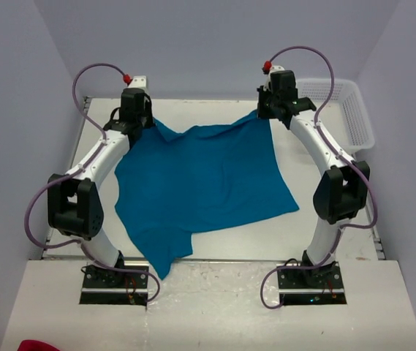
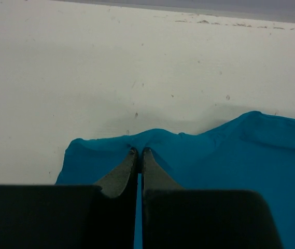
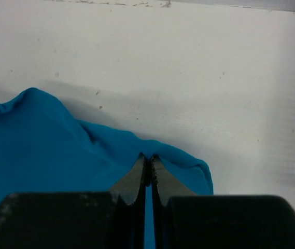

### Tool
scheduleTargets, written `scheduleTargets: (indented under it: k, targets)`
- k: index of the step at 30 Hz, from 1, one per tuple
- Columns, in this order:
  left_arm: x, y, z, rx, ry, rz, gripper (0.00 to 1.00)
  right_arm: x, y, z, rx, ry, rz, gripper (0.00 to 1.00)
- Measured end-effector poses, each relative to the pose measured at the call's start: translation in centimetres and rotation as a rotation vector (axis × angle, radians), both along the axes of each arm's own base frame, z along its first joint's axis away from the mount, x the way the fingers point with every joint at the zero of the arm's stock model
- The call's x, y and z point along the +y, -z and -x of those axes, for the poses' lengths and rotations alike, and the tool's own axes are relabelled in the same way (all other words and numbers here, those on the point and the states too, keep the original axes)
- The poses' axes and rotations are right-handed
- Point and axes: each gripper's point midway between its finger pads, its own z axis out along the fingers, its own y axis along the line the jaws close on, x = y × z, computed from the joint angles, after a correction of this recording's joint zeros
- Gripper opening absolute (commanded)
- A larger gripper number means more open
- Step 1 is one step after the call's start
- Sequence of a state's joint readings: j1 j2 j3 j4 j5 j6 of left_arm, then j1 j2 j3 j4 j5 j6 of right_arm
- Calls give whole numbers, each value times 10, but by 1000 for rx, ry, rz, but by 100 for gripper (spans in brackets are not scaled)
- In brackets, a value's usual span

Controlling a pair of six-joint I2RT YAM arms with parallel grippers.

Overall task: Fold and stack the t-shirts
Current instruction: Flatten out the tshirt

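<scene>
T-shirt [image 1: 200,183], plain teal-blue, spread over white table [image 1: 266,234]. Left gripper [image 2: 139,151] pinched tight on its far-left corner, right gripper [image 3: 148,156] clamped on far-right corner.

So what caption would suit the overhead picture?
Left gripper and right gripper each pinch a far corner of the teal t-shirt on the white table.

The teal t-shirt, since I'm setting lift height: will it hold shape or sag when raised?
Probably floppy: the t-shirt dips between the left gripper and right gripper, both shut on its far edge. Likely light, as the cloth looks thin and wrinkly. Its near corner may drag.
</scene>
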State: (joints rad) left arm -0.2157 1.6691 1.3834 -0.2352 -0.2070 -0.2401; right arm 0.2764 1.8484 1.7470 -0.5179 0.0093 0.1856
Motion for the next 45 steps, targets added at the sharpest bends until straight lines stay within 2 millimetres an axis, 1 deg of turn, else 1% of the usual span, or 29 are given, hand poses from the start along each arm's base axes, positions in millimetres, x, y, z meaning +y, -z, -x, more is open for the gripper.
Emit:
scheduleTargets:
  k: [3, 9, 11, 14, 20, 25, 28, 31, 32, 33, 34, 35, 36, 37, 38, 39, 41, 43, 45]
  targets:
    - [0, 6, -12, 4, -1, -22, 0, -5, 9, -17, 5, 9, 10, 0]
    - [2, 11, -42, -10, -14, -58, 0, -16, 45, -46, 63, 32, 37, 0]
    - [5, 12, -52, -14, -25, -66, 0, -19, 52, -55, 77, 35, 44, 0]
    - [13, 16, -67, -15, -45, -76, 0, -20, 54, -70, 75, 34, 42, 0]
    - [29, 24, -99, -14, -69, -96, 0, -24, 44, -92, 42, 34, 28, 0]
    - [28, 31, -121, -18, -66, -121, 0, -30, 43, -105, 27, 37, 18, 0]
    - [28, 37, -128, -14, -56, -139, 0, -35, 48, -110, 32, 38, 17, 0]
    - [27, 36, -139, -21, -53, -147, 0, -40, 56, -112, 43, 39, 18, 0]
    - [27, 33, -144, -31, -52, -147, 5, -40, 56, -113, 43, 37, 18, 0]
    - [27, 32, -147, -37, -52, -151, 13, -40, 58, -113, 46, 33, 19, 8]
    - [27, 31, -149, -42, -53, -153, 36, -40, 59, -114, 47, 28, 20, 21]
    - [28, 30, -149, -43, -56, -159, 46, -39, 59, -115, 44, 26, 19, 48]
    - [29, 30, -149, -43, -62, -165, 71, -39, 59, -116, 42, 22, 21, 62]
    - [31, 29, -149, -46, -71, -171, 87, -39, 58, -116, 39, 18, 24, 72]
    - [33, 28, -149, -48, -79, -177, 97, -39, 57, -117, 36, 17, 24, 84]
    - [35, 27, -149, -51, -93, -179, 100, -39, 55, -117, 30, 15, 26, 90]
    - [38, 23, -146, -55, -113, -183, 100, -39, 50, -119, 18, 11, 30, 99]
    - [42, 12, -142, -64, -133, -189, 100, -39, 47, -119, 12, 10, 30, 99]
    - [45, -6, -135, -81, -161, -188, 99, -38, 44, -117, 8, 8, 31, 99]
